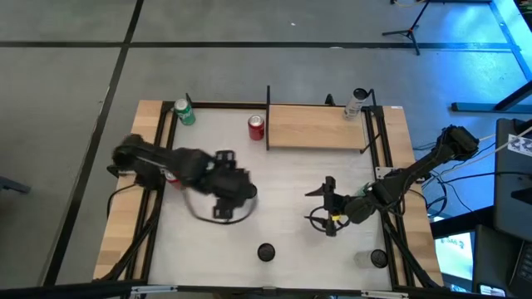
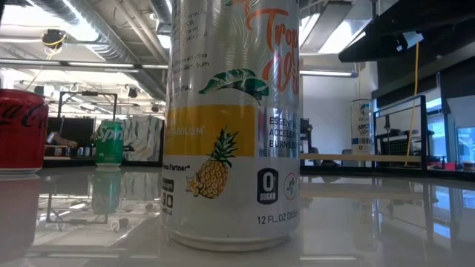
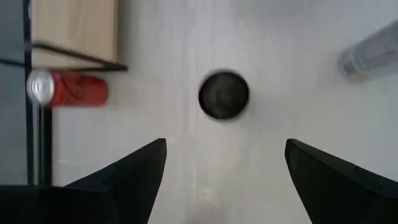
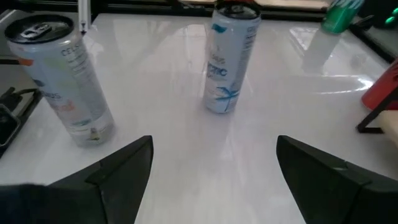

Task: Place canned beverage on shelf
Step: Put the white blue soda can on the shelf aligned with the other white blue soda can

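Observation:
The shelf (image 1: pixel 316 126), a pale wooden board between thin black uprights, stands at the table's far right with a white can (image 1: pixel 356 103) on it. A white can with a blue palm (image 4: pixel 225 62) stands upright mid-table. Its dark top (image 3: pixel 224 94) shows straight below my left gripper (image 3: pixel 225 146), which is open, points down and stays well above it. In the high view the left gripper (image 1: pixel 226 199) hides this can. My right gripper (image 4: pixel 214 140) is open and empty, well above the table's right middle (image 1: pixel 326 205), pointing toward the table's left.
A red can (image 1: pixel 256 126) stands by the shelf's left end and a green can (image 1: pixel 184 112) at the far left. A white pineapple can (image 2: pixel 230 126) stands at the near edge (image 1: pixel 266 252). Another can (image 1: pixel 378 259) stands near right.

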Motion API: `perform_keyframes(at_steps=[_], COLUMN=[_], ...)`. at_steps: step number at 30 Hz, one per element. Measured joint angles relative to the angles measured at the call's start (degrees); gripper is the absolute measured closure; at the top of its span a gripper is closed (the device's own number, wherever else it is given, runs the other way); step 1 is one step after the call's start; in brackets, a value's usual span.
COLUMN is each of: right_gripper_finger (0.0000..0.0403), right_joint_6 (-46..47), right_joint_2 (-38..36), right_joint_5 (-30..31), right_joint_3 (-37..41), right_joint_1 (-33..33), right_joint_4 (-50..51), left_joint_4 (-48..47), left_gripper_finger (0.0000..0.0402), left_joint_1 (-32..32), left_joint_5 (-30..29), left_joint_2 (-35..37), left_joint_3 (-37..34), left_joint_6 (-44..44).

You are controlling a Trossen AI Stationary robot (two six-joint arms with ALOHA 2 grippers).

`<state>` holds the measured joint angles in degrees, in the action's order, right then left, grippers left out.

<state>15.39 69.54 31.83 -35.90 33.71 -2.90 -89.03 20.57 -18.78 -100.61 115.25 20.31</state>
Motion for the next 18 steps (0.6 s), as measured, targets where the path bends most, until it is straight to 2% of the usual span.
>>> perform_keyframes(at_steps=[7, 11, 14, 18], right_gripper_finger=[0.0066, 0.0066, 0.0066, 0.0066], right_joint_6=[-2.11, -2.70, -3.68, -3.93], right_joint_2=[0.00, 0.00, 1.00, 5.53], right_joint_5=[4.82, 8.66, 7.12, 3.19], right_joint_3=[0.00, 0.00, 0.00, 0.00], right_joint_1=[0.00, -0.39, -2.38, -6.70], right_joint_4=[-0.98, -4.37, -8.24, -13.87], left_joint_4=[13.14, 23.69, 32.28, 43.65], left_gripper_finger=[0.0083, 0.0083, 0.0083, 0.0083], left_joint_1=[5.88, 7.82, 8.69, 9.27], left_joint_5=[-5.30, -10.50, -12.10, -12.43], left_joint_2=[16.17, 23.66, 27.03, 27.61], left_joint_3=[-24.16, -38.32, -47.88, -58.81], left_joint_6=[9.93, 13.22, 13.05, 9.90])
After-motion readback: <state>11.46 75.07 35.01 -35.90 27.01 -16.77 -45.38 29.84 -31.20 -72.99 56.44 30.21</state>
